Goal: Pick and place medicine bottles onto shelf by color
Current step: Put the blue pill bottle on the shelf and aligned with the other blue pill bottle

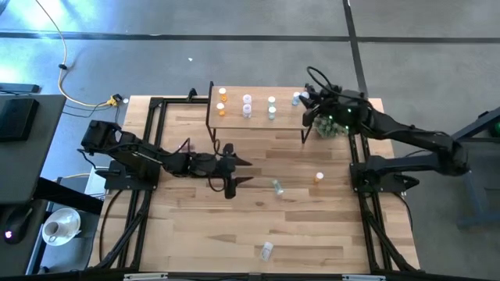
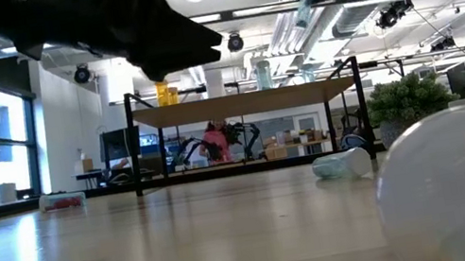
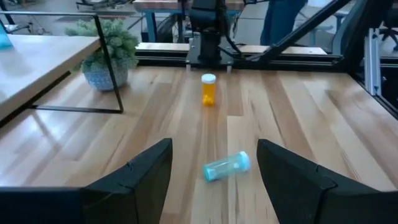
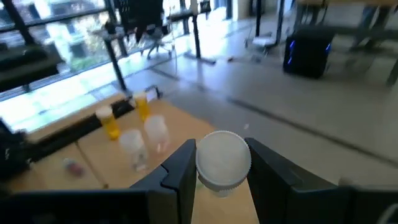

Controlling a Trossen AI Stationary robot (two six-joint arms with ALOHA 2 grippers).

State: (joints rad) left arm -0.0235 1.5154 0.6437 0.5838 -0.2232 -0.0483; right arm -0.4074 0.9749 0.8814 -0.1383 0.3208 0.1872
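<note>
Right tool (image 4: 221, 171) grips bottle (image 4: 222, 160) above shelf (image 1: 258, 117).

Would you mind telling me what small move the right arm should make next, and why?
Probably lower and release. The right gripper is shut on a white-capped bottle above the right end of the shelf, past the orange, pink and green bottles already standing there.

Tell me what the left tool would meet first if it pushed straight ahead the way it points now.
Probably the blue bottle lying on its side, just ahead of the open left tool. The upright orange bottle stands farther along roughly the same line; depth between them is hard to judge.
</note>
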